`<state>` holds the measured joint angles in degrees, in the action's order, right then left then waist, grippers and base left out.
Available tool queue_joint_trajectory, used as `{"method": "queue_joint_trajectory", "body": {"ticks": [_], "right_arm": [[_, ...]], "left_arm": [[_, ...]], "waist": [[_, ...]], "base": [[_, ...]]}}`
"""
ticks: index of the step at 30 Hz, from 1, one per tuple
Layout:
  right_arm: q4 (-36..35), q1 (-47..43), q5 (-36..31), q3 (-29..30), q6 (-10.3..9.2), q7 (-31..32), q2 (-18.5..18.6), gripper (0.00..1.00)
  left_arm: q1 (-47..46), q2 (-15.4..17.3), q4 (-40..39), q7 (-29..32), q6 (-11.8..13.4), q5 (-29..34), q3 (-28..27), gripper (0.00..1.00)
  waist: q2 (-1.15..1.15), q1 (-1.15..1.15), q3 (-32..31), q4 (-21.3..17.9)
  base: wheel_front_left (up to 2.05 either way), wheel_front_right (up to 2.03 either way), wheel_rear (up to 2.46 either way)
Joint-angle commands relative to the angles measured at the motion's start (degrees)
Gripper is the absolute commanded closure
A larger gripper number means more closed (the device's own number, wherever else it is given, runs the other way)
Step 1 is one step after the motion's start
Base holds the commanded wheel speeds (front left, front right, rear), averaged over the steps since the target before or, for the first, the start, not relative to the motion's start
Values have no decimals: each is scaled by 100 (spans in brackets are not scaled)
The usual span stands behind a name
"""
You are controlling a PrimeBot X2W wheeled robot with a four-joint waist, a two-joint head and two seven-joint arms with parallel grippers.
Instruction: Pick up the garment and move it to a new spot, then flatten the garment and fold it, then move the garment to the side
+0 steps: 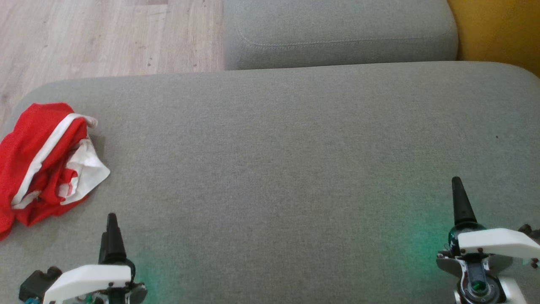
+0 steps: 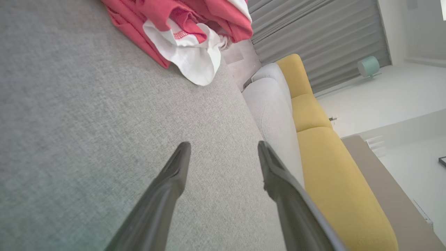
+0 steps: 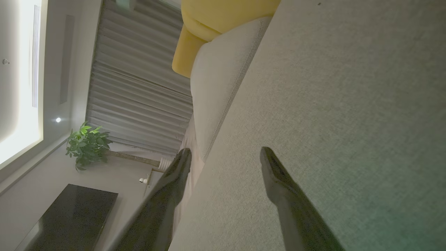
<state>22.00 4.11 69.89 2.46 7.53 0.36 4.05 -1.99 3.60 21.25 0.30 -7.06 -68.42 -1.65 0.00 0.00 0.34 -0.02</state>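
The garment [image 1: 46,164] lies crumpled at the left edge of the head frame. My left gripper [image 2: 223,148] and right gripper [image 3: 224,151] are spread apart, empty; I should reach up-left and pinch a thick fold

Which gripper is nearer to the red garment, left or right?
Left. The left gripper is close beside the garment; the right gripper is far off across the cushion.
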Motion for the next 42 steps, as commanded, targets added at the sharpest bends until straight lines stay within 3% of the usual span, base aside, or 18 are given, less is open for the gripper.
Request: {"method": "queue_joint_trajectory", "body": {"ticks": [1, 42], "right_arm": [[-159, 345, -198, -65, -1, -90, 107, 0], [300, 672, -3461, -362, -3, -781, 118, 0]], "left_arm": [[-297, 136, -157, -87, -12, 210, -18, 0], [-357, 184, 42, -776, 123, 3346, -34, 0]], "waist": [[0, 0, 4, 0], [0, 0, 0, -46]], "base": [[0, 0, 0], [0, 0, 0]]}}
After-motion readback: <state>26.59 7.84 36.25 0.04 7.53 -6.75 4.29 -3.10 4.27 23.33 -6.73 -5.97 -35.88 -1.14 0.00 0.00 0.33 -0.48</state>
